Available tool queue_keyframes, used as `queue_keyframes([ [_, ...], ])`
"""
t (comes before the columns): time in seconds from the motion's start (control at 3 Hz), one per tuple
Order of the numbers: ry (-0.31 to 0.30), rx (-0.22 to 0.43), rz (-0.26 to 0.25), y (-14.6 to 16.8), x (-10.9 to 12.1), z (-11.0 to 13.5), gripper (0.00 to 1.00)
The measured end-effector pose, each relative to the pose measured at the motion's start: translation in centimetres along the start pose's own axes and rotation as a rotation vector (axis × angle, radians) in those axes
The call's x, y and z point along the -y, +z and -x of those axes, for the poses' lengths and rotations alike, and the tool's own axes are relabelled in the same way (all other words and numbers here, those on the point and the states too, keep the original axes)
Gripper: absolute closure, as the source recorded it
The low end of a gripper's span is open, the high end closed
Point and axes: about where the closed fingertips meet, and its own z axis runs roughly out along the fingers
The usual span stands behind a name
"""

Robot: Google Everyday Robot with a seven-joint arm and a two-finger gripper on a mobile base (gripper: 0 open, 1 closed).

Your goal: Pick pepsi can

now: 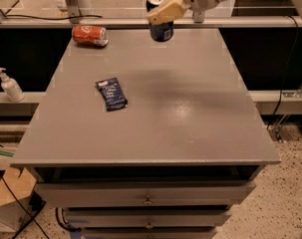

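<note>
Aloft, rearward, end effector [166, 9] clasping pepsi can [162, 32]

A: Table [190, 108] finish?
B: Smooth matt grey, with a faint sheen right of centre. Drawers [90, 195]: same finish.
A: Can [162, 30]?
B: Glossy blue metal with a silver top. The gripper [161, 10], at the table's far edge, clasps it; its cream fingers [166, 11] look like matt plastic.
A: The rest?
B: Red can [89, 35]: glossy metal. Packet [111, 94]: shiny film. Bottle [11, 86]: pale plastic. Floor [290, 193]: speckled, stone-like.
</note>
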Motion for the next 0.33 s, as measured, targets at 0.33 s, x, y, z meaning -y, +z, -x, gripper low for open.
queue_keyframes([
  [0.33,-0.020,0.004,-0.013,-0.75,0.20,1.36,1.00],
])
